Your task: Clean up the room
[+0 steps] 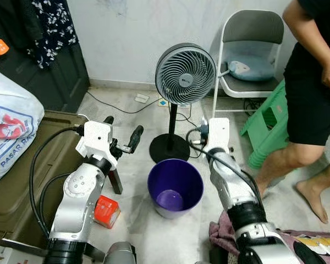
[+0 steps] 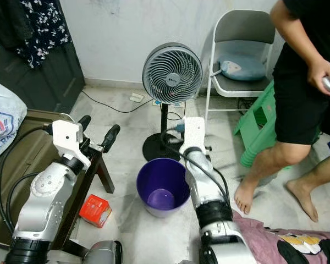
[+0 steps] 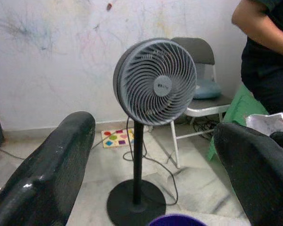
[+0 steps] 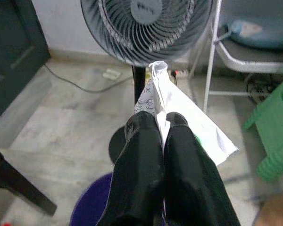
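A round purple plastic bin (image 1: 175, 187) stands on pale marbled floor (image 1: 126, 217) just before the grey slatted pedestal fan (image 1: 185, 74). Above the bin's far rim, the right gripper (image 4: 161, 123) pinches creased white paper (image 4: 179, 113), seen in the right wrist view. The left gripper (image 1: 122, 133), beside the bin, gapes wide, empty.
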`<state>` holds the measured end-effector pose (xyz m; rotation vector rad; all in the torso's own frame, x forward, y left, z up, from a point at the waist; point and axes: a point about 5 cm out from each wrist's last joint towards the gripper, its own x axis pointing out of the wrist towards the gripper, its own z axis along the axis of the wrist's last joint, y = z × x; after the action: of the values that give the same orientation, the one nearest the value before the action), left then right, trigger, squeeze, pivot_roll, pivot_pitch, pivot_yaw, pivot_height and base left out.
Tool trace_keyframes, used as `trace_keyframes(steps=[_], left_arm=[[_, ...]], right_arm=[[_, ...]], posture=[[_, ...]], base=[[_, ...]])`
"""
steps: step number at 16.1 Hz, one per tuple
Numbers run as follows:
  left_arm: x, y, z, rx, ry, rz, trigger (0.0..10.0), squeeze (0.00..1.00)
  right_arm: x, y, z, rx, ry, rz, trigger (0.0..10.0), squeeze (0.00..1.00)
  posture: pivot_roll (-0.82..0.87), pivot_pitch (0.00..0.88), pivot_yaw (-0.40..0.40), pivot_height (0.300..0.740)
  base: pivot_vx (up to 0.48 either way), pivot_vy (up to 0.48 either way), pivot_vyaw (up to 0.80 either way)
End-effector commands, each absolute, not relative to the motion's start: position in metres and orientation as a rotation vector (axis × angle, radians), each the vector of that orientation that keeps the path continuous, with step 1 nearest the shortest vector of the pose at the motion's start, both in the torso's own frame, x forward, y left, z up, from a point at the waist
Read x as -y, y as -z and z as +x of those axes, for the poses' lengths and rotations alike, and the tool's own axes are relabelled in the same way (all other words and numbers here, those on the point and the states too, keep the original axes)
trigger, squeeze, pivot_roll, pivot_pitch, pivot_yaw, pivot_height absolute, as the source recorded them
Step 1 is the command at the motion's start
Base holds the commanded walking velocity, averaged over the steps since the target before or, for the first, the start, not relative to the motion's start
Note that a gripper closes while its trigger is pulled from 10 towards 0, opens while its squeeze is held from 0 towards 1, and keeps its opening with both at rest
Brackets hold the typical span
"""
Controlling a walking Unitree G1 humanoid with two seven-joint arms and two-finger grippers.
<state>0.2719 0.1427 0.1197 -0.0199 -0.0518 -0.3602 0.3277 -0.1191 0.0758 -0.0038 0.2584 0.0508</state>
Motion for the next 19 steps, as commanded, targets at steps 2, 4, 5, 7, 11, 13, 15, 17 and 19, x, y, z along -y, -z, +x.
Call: trace_keyframes(steps=[2,4,5,7,11,13,15,17,19], left_arm=[[-0.144,-0.120,0.268,0.056,0.350,-0.002,10.0,0.00],[-0.143,-0.119,0.264,0.048,0.372,0.007,10.0,0.00],[-0.145,-0.119,0.263,0.044,0.376,0.016,10.0,0.00],[-0.148,-0.119,0.258,0.033,0.371,0.029,10.0,0.00],[-0.162,-0.119,0.236,-0.021,0.358,0.074,10.0,0.00],[-0.163,-0.119,0.230,-0.050,0.367,0.081,10.0,0.00],[-0.162,-0.120,0.224,-0.066,0.375,0.080,10.0,0.00],[-0.162,-0.122,0.214,-0.089,0.374,0.071,10.0,0.00],[-0.163,-0.122,0.209,-0.104,0.377,0.070,10.0,0.00]], right_arm=[[0.134,-0.078,0.329,-0.273,-0.018,-0.011,10.0,0.00],[0.136,-0.077,0.329,-0.288,0.004,0.001,10.0,0.00],[0.131,-0.076,0.328,-0.296,-0.004,0.002,10.0,0.00],[0.125,-0.071,0.325,-0.321,-0.010,0.002,10.0,0.00],[0.115,-0.073,0.332,-0.309,-0.003,0.007,10.0,0.00],[0.104,-0.078,0.339,-0.304,-0.012,0.017,10.0,0.00],[0.091,-0.081,0.344,-0.304,-0.014,-0.001,10.0,0.00],[0.089,-0.082,0.349,-0.305,0.013,-0.005,10.0,0.00],[0.089,-0.082,0.350,-0.305,0.026,-0.010,10.0,0.00]], posture=[[0.08,0.059,-0.022,0.740],[0.09,0.076,-0.020,0.740],[0.10,0.100,-0.012,0.740],[0.11,0.117,-0.005,0.740],[0.15,0.188,0.045,0.740],[0.16,0.209,0.061,0.740],[0.18,0.249,0.078,0.740],[0.19,0.276,0.091,0.740],[0.20,0.287,0.096,0.740]], base=[[0.000,0.000,0.00],[0.000,0.000,0.00],[0.000,0.000,0.00],[0.000,0.000,0.00],[0.000,0.000,0.00],[0.000,0.000,0.00],[0.000,0.000,0.00],[0.000,0.000,0.00],[0.000,0.000,0.00]])
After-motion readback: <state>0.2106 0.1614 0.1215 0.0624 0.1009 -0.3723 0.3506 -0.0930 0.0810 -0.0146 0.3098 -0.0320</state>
